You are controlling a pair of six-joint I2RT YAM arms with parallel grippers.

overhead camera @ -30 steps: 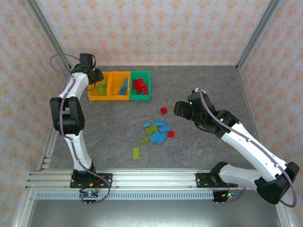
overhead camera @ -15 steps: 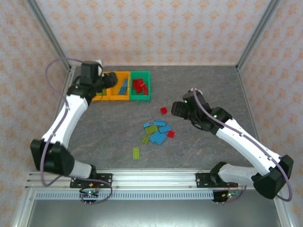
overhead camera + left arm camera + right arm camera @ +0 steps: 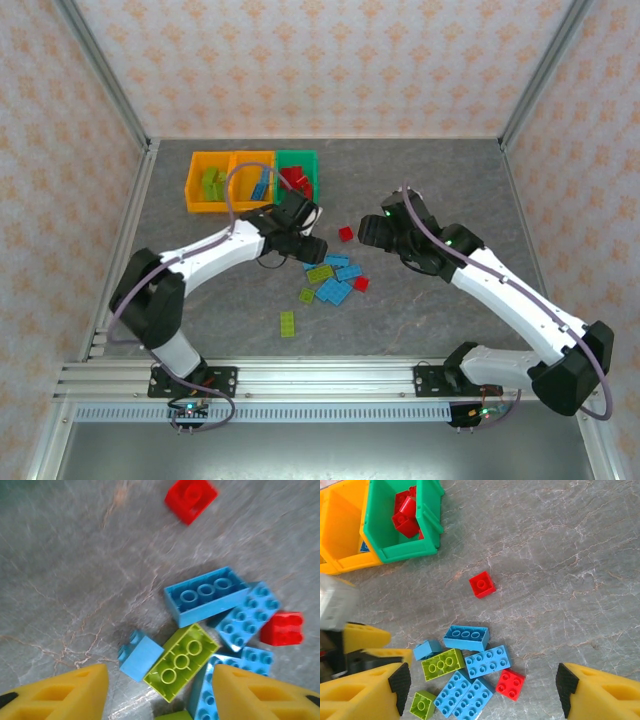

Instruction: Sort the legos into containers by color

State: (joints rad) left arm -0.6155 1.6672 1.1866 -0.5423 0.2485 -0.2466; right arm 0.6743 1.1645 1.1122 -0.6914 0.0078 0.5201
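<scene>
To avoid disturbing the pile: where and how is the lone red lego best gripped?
Come from above, closing across two opposite side walls of the lone red lego. It lies flat, hollow underside up, apart from the pile, with all sides free.

No text, brand or number can be read. A small blue mark [image 3: 364,546] on the orange-yellow bin [image 3: 340,525], well above the yellow fingers [image 3: 355,700], is too small to make out.

Tabletop [image 3: 430,170]: grey, stone-look w/ pale veins. Back wall [image 3: 330,70]: peach paper, small repeat motif. Metal posts [image 3: 103,70] slant at L & R corners. Slotted metal rail [image 3: 330,378] along near edge.
</scene>
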